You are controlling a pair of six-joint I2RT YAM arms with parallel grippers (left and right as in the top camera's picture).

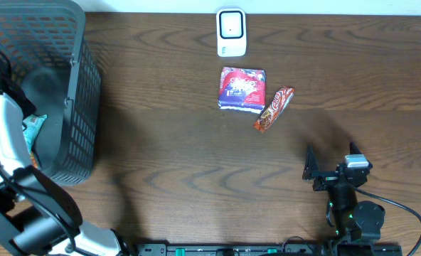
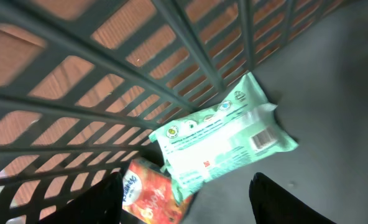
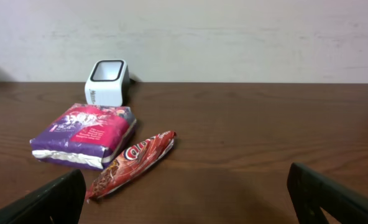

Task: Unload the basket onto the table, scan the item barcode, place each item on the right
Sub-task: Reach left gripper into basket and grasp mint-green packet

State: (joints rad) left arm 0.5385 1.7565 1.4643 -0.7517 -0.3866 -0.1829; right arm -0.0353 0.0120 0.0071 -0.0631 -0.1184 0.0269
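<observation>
Where the left pincer [image 2: 187, 202] hung: down inside the mesh basket [image 1: 82, 85], above its dark floor, jaws apart, nothing between them. Released!
Left arm [image 1: 4, 135]: white-sleeved, it reached into the basket from the near side.
Basket: it stood at the left edge of the tabletop [image 1: 168, 163].
Green packet [image 2: 221, 146]: flat on the basket floor, close against the mesh wall, just beyond the left fingertips and untouched.
Barcode [image 2: 263, 138]: face up on a small white patch near one end of the green packet, in plain sight.
Orange packet [image 2: 150, 196]: it butted against the green packet's lower corner, right beside one left finger.
Right pincer [image 3: 190, 199]: low over the tabletop toward the near right corner, jaws spread wide, empty. Released too!
Scanner [image 1: 231, 32]: white with a dark-rimmed window, it stood at the middle of the far edge.
Purple packet [image 1: 242, 88]: flat on the tabletop, on the near side of the scanner, apart from it.
Red wrapper [image 1: 274, 109]: long and thin, it lay aslant just beside the purple packet's right side.
</observation>
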